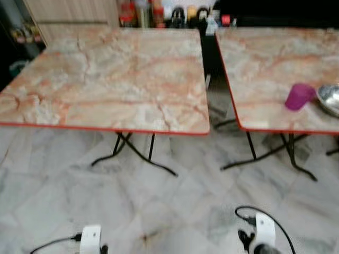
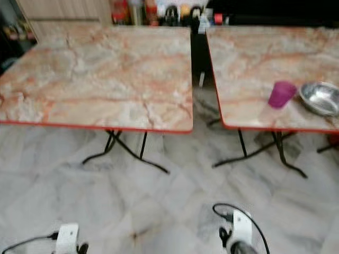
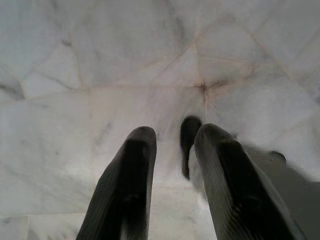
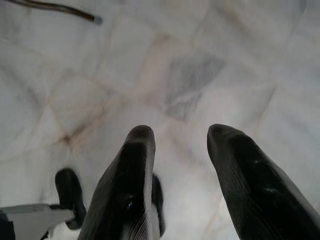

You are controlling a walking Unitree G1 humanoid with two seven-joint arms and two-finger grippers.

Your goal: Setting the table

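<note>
Both grippers hang idle with jaws apart and nothing between them. From the head views, 2 marble-patterned tables stand side by side on the marble floor [image 1: 63,174]: the left table [image 1: 106,79] and the right table [image 1: 265,63]. Near the right table's front edge, a purple cup [image 1: 299,96] stands just beside a steel bowl [image 1: 329,98]. Left wrist view: the left gripper [image 3: 172,145] points at floor tiles. Right wrist view: the right gripper [image 4: 180,145] does likewise.
</note>
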